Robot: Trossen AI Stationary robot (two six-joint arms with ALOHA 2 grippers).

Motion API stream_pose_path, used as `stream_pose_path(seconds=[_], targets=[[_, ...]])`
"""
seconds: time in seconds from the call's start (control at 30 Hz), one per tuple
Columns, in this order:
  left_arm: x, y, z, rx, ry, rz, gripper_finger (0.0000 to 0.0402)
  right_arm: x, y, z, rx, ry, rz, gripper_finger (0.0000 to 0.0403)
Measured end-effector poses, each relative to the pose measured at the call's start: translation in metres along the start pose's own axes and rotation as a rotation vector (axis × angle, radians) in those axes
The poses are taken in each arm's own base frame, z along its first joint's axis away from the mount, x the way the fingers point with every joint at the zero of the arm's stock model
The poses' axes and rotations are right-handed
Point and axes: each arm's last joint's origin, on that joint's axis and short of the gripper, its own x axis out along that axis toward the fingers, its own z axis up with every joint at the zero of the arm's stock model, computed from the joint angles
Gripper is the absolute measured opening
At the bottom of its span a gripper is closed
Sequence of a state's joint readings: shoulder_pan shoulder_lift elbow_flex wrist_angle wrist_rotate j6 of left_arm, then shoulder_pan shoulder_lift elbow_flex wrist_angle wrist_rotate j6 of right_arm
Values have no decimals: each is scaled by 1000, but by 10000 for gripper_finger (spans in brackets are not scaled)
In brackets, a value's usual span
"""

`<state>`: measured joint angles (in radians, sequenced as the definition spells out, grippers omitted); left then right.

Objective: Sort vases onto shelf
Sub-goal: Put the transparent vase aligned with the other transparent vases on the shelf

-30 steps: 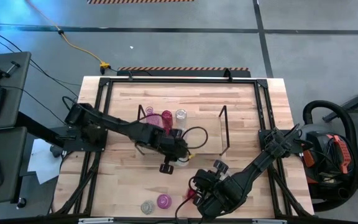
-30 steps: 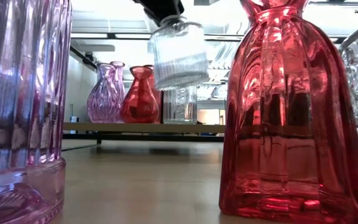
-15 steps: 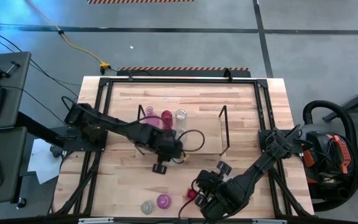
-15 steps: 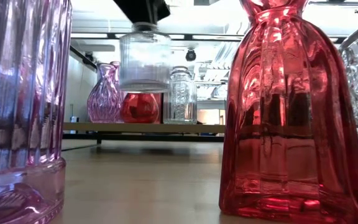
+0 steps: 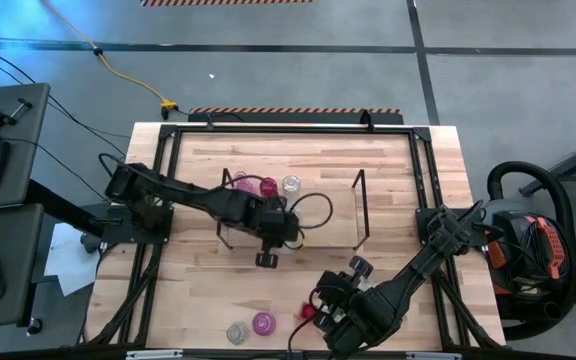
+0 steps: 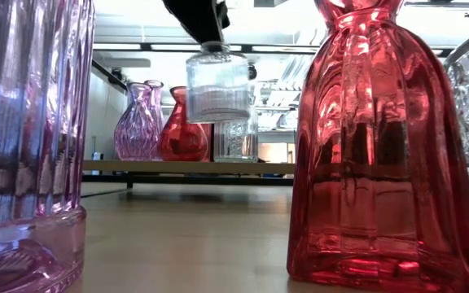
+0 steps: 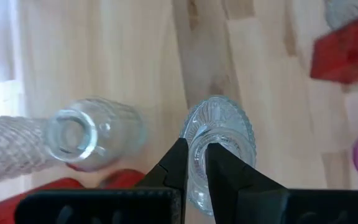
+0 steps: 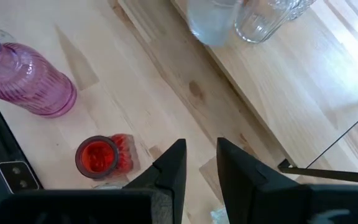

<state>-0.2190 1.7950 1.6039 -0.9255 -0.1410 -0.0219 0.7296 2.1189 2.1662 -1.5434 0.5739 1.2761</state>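
A clear glass vase [image 6: 216,83], likely slippery and fragile, is held by its neck in the closed left gripper [image 7: 193,163] above the table before the shelf [image 6: 187,167].

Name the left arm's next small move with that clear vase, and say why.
Probably carry it on over the shelf and lower it: the left gripper holds the clear vase by its neck, hanging in the air short of the clear vase already standing there.
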Motion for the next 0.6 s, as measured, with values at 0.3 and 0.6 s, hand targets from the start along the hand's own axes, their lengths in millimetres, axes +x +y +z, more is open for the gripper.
stream_pose_path(seconds=[0.3, 0.6], targets=[[4, 22, 2, -60, -20, 1, 27, 0, 0, -1, 2, 20, 5, 69], [4, 23, 3, -75, -34, -7, 25, 0, 0, -1, 7, 27, 7, 69]])
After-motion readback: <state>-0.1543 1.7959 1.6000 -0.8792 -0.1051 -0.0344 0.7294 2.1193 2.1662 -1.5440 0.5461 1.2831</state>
